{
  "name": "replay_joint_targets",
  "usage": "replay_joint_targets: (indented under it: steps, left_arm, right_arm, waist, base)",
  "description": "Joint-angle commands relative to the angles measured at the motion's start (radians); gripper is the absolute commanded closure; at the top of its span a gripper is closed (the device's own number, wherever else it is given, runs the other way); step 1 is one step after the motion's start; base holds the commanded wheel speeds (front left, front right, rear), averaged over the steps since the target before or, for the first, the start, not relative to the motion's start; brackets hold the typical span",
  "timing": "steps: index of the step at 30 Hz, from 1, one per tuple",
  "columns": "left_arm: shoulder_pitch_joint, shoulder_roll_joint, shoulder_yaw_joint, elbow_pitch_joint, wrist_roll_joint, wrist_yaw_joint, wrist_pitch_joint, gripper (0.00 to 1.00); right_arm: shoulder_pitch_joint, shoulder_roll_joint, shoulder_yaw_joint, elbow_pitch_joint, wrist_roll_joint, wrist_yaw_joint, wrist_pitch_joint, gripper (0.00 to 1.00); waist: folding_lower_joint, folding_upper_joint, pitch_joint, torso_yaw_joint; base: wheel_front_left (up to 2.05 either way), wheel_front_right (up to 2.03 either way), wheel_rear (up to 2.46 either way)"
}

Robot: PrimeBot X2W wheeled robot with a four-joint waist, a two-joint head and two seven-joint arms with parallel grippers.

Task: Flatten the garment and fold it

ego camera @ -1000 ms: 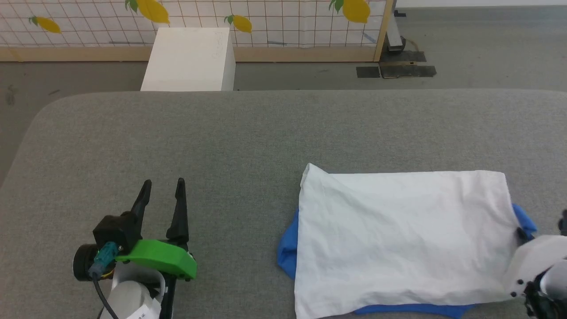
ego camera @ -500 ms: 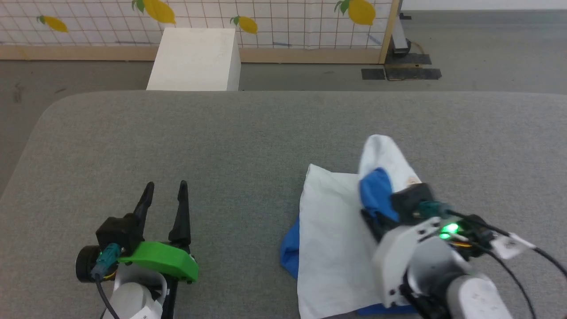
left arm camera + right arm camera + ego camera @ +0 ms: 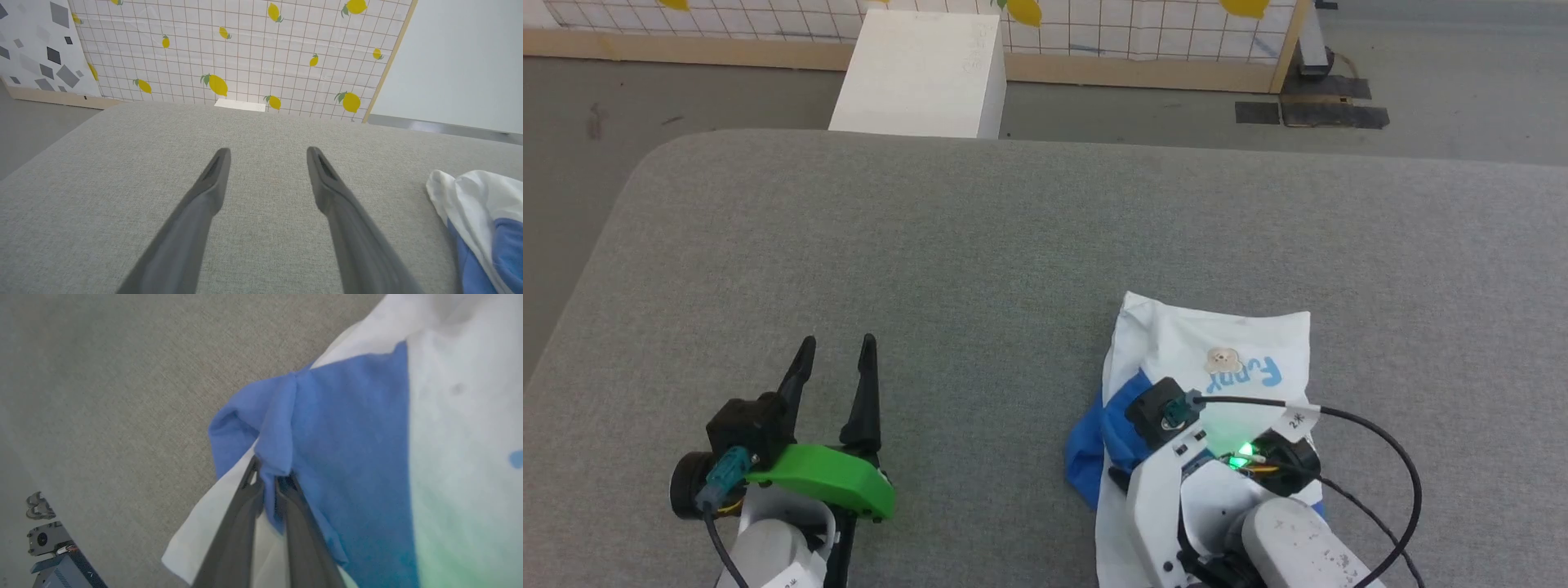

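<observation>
Now, garment (image 3: pixel 1217 351): folded over, on grey table (image 3: pixel 1013 229), near-right part.
Right gripper (image 3: pixel 267 469): closed, pinching its blue fold.
Left gripper (image 3: pixel 837 359): fingers apart, empty, above table's near-left part.

The left gripper (image 3: pixel 267 157) is holding its jaws wide apart above the pad (image 3: pixel 122 171); the shirt (image 3: pixel 474 204) is lying apart to its right; a lemon screen (image 3: pixel 245 53) is standing ahead.

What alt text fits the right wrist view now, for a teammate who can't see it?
The right claw pinches a bunched blue fold of the garment between its two dark fingers. The shirt's white body spreads to the view's right, and the grey table lies at the upper left.
</observation>
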Motion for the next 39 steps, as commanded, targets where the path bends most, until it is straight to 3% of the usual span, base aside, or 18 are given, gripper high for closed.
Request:
replay_joint_targets:
  steps: [1,4,8,15,21,30,39]
  left_arm:
    - [-0.018,-0.002,0.007,0.000,0.001,-0.006,-0.005,0.00]
    - [-0.017,-0.002,0.013,0.002,0.003,-0.007,-0.005,0.00]
    - [-0.015,-0.002,0.020,-0.003,0.006,-0.008,-0.005,0.00]
    - [-0.002,-0.002,0.033,-0.014,0.014,-0.009,-0.005,0.00]
    - [0.002,-0.006,0.036,-0.024,0.018,-0.011,-0.005,0.00]
    - [0.003,-0.011,0.032,-0.023,0.020,-0.013,-0.005,0.00]
    - [-0.001,-0.016,0.024,-0.015,0.020,-0.014,-0.005,0.00]
  right_arm:
    - [-0.012,0.000,0.007,0.007,0.036,-0.001,0.003,0.00]
    - [-0.018,0.000,0.016,-0.021,0.098,-0.001,-0.019,0.00]
    - [-0.019,0.000,-0.025,-0.149,0.177,-0.001,-0.141,0.00]
    - [0.066,0.000,-0.286,-0.366,0.196,-0.001,-0.425,0.00]
    - [0.172,0.000,-0.487,-0.324,0.221,-0.001,-0.538,0.00]
    - [0.189,0.000,-0.488,-0.094,0.249,-0.001,-0.472,0.00]
    - [0.127,0.000,-0.411,0.095,0.231,-0.001,-0.272,0.00]
  waist:
    - [0.0000,0.0000,0.001,-0.007]
    - [0.0000,0.0000,-0.004,-0.021]
    - [0.0000,0.0000,-0.015,-0.044]
    - [0.0000,0.0000,-0.032,-0.076]
    - [0.0000,0.0000,-0.033,-0.083]
    - [0.0000,0.0000,-0.025,-0.073]
    - [0.0000,0.0000,-0.018,-0.048]
  base:
    - [0.00,0.00,0.00]
    - [0.00,0.00,0.00]
    - [0.00,0.00,0.00]
    - [0.00,0.00,0.00]
    - [0.00,0.00,0.00]
    - [0.00,0.00,0.00]
    - [0.00,0.00,0.00]
